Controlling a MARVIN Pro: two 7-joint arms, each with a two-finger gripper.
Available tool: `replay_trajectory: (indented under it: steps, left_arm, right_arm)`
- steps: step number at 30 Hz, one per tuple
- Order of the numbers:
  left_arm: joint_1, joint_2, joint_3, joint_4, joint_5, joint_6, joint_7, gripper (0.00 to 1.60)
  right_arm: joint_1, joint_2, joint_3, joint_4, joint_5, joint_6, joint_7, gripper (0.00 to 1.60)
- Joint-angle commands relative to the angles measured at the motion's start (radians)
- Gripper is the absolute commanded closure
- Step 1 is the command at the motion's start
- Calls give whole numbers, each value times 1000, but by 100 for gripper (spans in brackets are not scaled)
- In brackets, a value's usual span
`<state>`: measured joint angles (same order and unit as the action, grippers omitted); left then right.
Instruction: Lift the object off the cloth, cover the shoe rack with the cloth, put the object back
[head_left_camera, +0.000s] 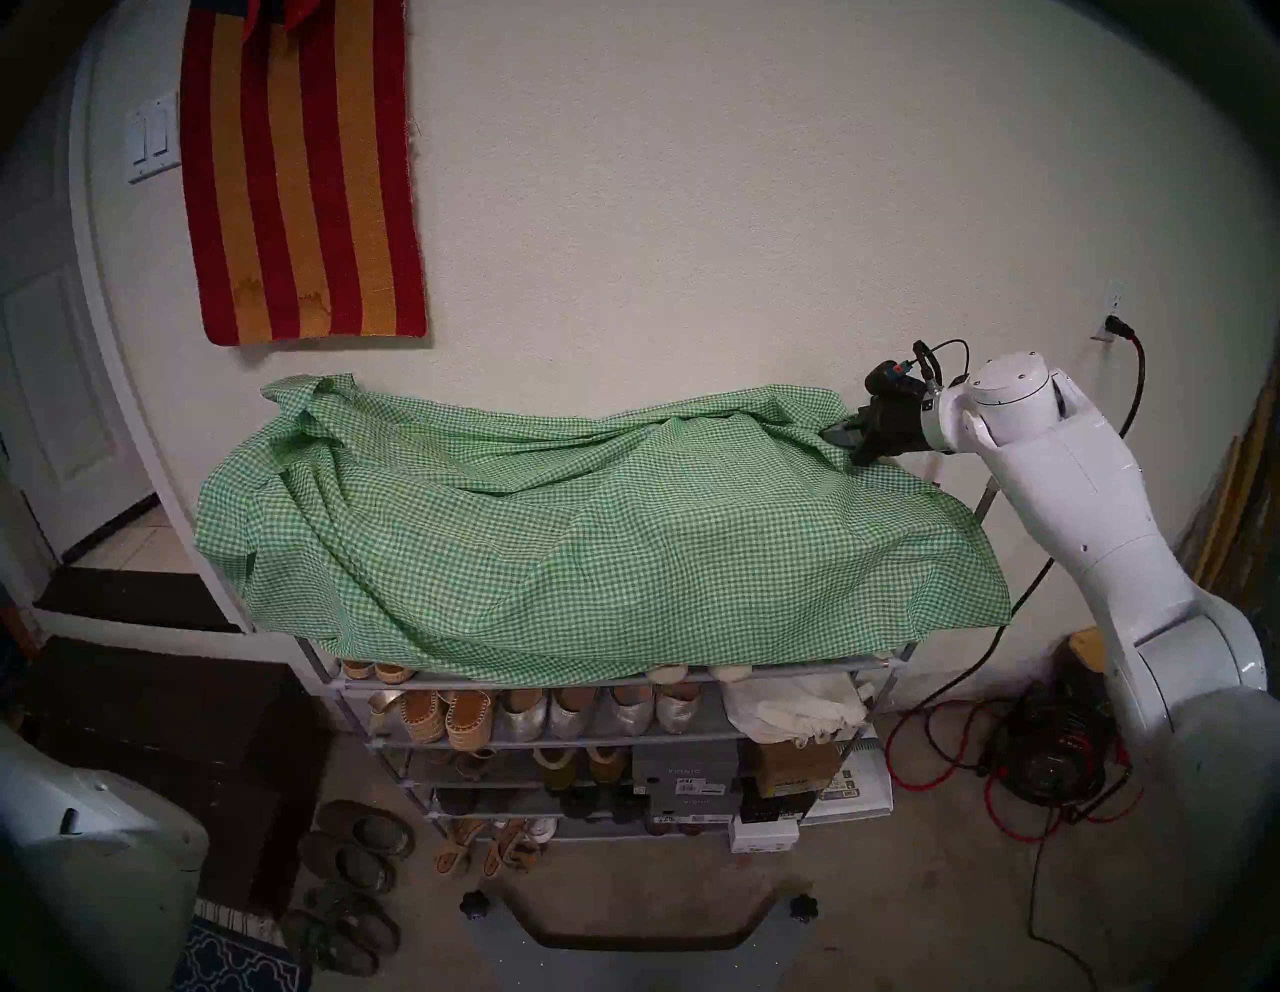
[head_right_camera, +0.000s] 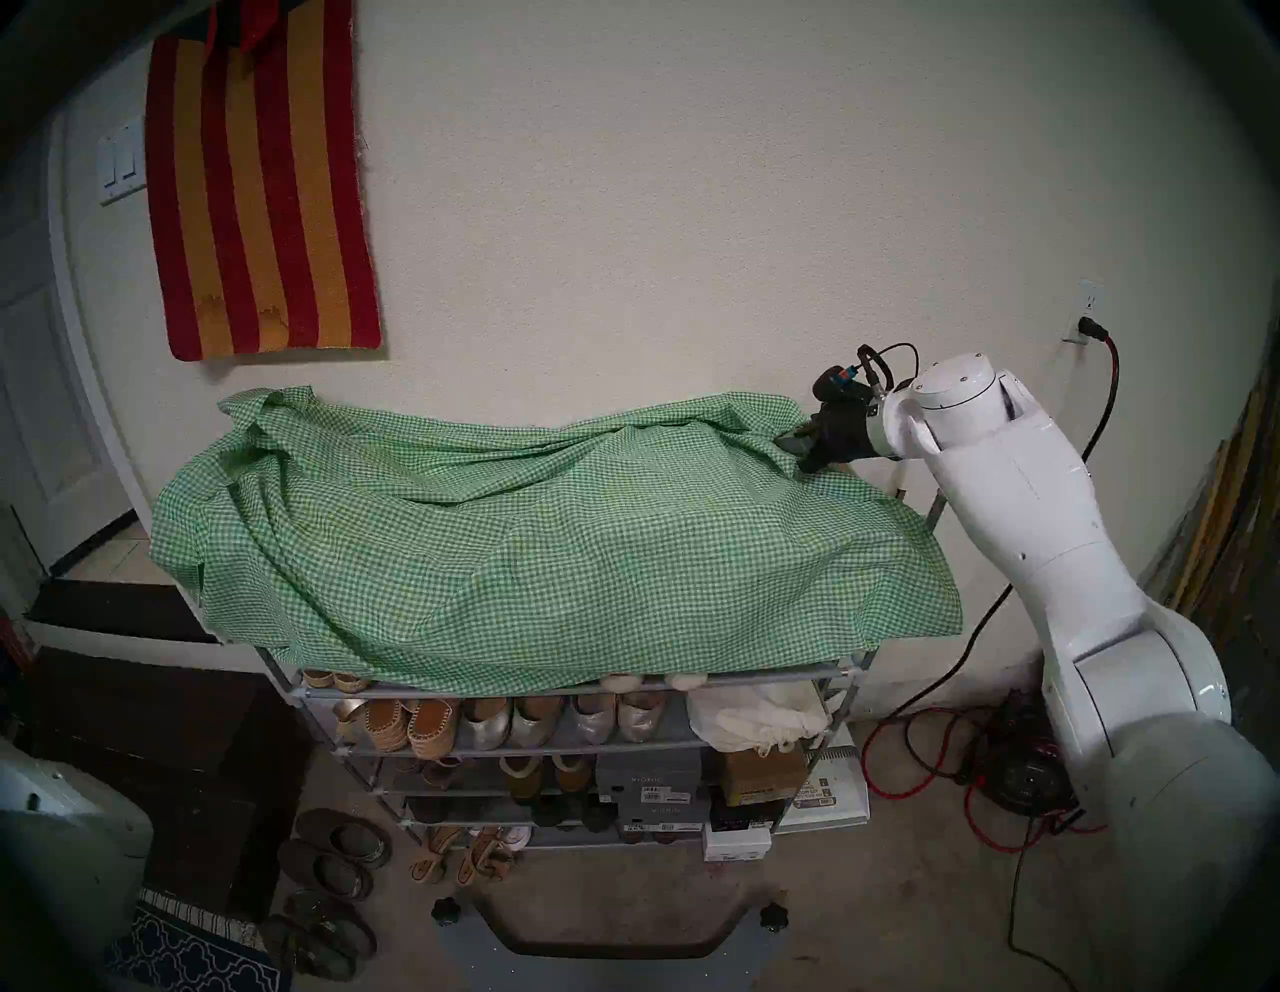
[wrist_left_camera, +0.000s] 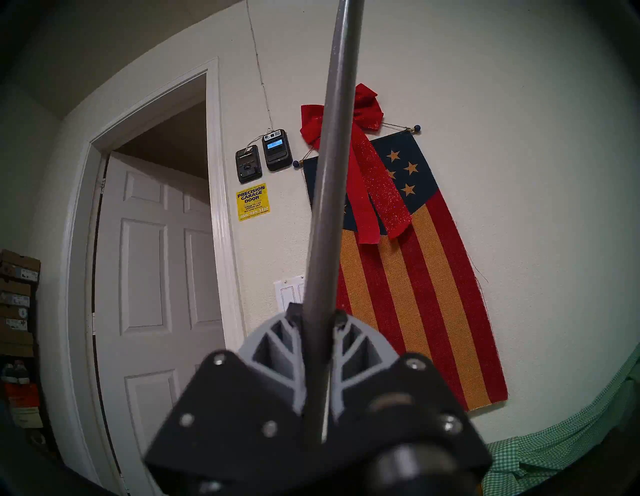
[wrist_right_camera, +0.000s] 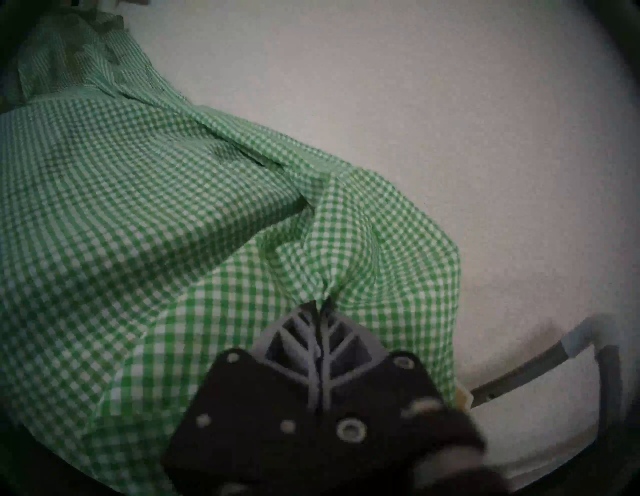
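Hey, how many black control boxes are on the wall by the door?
2. One control box hangs just above the yellow sticker; the other control box sits right of it, slightly higher.

open air above the cloth (head_left_camera: 554, 526), wall close behind, shoe rack (head_left_camera: 893, 693) front tiers crowded with shoes (head_left_camera: 554, 713)

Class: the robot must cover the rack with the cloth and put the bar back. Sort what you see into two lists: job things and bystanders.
Job things: gingham cloth, shoe rack, grey bar, left gripper, right gripper.

Bystanders: striped wall hanging, floor sandals, red cable.
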<state>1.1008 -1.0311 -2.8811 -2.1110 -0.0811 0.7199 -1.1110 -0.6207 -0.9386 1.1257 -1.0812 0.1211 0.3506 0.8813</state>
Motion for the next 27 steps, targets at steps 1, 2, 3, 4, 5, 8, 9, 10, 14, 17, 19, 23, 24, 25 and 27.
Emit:
replay_trajectory:
  steps: [1, 2, 3, 4, 5, 8, 9, 10, 14, 17, 19, 23, 24, 25, 27]
  left_arm:
    - [6, -1, 1, -4, -9, 0, -19, 160]
    - [7, -1, 1, -4, -10, 0, -18, 160]
    - [8, -1, 1, -4, -11, 0, -17, 160]
    - [9, -1, 1, -4, -12, 0, -16, 160]
    - [9, -1, 1, -4, -12, 0, -15, 160]
    - [11, -1, 1, -4, -15, 0, -12, 160]
    - [12, 0, 1, -4, -16, 0, -11, 160]
    - [12, 0, 1, -4, -16, 0, -11, 160]
    - [14, 0, 1, -4, -18, 0, -7, 160]
    - [15, 0, 1, -4, -20, 0, -6, 160]
    - [15, 1, 1, -4, -21, 0, -5, 160]
    - [17, 1, 1, -3, -23, 0, -3, 160]
    - [17, 1, 1, -3, -23, 0, -3, 160]
    - [17, 1, 1, -3, -24, 0, -3, 160]
    - [18, 1, 1, -3, -24, 0, -4, 160]
  right_arm:
    - [-93, 27, 43, -126, 68, -95, 36, 160]
    - [-106, 30, 49, -138, 78, -106, 45, 160]
    - [-120, 35, 56, -154, 89, -114, 51, 160]
    - [-138, 42, 66, -176, 103, -123, 58, 160]
    - [-149, 47, 73, -186, 114, -133, 69, 160]
    - [-195, 77, 100, -245, 154, -154, 94, 160]
    - [-207, 87, 105, -261, 167, -160, 100, 160]
    - [-214, 95, 108, -270, 180, -162, 110, 160]
    - [-273, 133, 126, -338, 262, -171, 186, 160]
    - [-302, 158, 115, -362, 300, -188, 234, 160]
    - [-332, 173, 117, -381, 331, -200, 265, 160]
    - [-380, 208, 108, -410, 381, -225, 332, 160]
    - [-395, 217, 110, -416, 394, -233, 345, 160]
    - [-401, 223, 108, -415, 409, -239, 359, 160]
    - [-435, 234, 126, -430, 428, -250, 370, 160]
